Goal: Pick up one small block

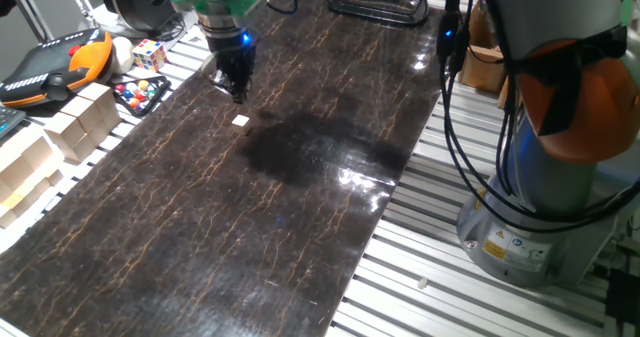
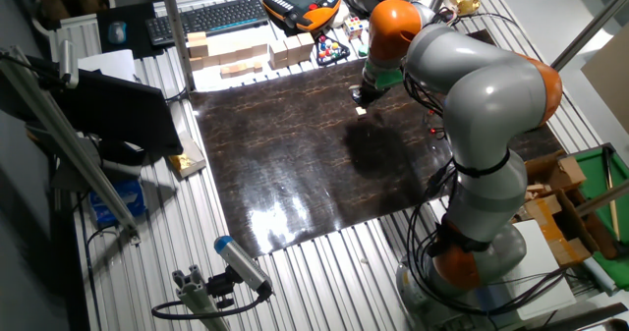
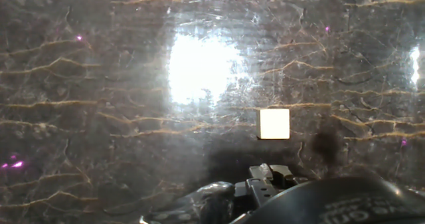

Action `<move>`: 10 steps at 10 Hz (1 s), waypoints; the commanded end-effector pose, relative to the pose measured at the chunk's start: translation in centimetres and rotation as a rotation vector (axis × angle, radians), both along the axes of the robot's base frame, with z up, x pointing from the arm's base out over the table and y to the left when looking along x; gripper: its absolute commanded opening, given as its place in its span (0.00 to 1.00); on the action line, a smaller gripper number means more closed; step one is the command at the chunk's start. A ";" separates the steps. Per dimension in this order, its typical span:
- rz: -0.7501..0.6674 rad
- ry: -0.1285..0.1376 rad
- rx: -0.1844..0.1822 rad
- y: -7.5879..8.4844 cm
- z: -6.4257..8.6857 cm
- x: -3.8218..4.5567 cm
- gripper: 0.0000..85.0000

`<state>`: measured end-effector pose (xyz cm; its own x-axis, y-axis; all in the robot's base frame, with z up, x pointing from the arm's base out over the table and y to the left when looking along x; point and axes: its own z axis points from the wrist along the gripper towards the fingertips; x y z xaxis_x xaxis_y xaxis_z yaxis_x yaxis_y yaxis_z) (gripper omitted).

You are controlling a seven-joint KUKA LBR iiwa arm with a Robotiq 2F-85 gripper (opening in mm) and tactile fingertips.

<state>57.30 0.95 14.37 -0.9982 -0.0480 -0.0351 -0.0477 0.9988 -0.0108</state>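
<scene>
The small block (image 1: 241, 121) is a tiny pale cube lying alone on the dark marbled tabletop (image 1: 300, 207). It also shows in the other fixed view (image 2: 362, 111) and in the hand view (image 3: 274, 123), right of centre, next to a bright glare. My gripper (image 1: 237, 93) hangs just above the table, a little behind and to the left of the block, apart from it. It also shows in the other fixed view (image 2: 361, 96). Its fingers merge into one dark mass, so I cannot tell whether they are open. Nothing is seen in them.
Larger pale wooden blocks (image 1: 80, 127) line the table's left edge. A multicoloured puzzle cube (image 1: 149, 54), a tray of coloured balls (image 1: 140, 94) and an orange teach pendant (image 1: 60, 65) lie behind them. The arm's base (image 1: 540, 197) stands at the right.
</scene>
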 end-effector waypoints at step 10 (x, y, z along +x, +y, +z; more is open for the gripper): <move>-0.024 -0.025 0.015 -0.8 -3.4 2.55 0.71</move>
